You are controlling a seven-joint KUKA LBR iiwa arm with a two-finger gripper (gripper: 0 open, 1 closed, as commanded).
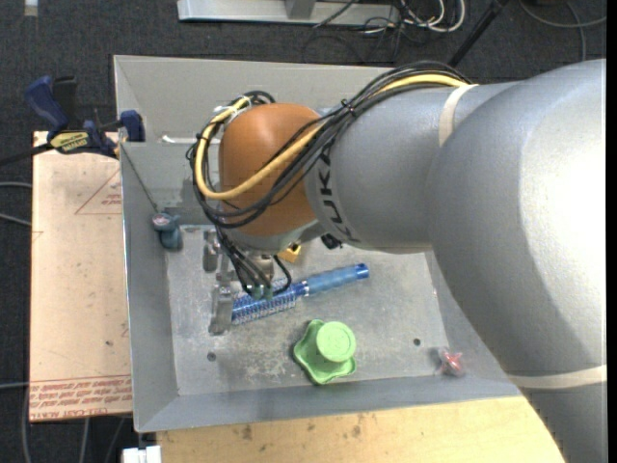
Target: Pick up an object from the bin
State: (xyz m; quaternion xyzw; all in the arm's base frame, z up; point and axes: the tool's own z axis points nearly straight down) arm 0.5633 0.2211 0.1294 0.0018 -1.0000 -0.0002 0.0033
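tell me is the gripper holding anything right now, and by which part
Cannot be told. The gripper sits low at the bristled end of the blue brush near the middle of the bin, but no grip on it is visible.

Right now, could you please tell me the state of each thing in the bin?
Blue brush: lying flat, bristle end at the gripper.
Green lobed cap: lying free, apart from the brush.
Small pink piece: loose, view's lower-right corner.
Small blue-grey piece: loose, near view's left wall.
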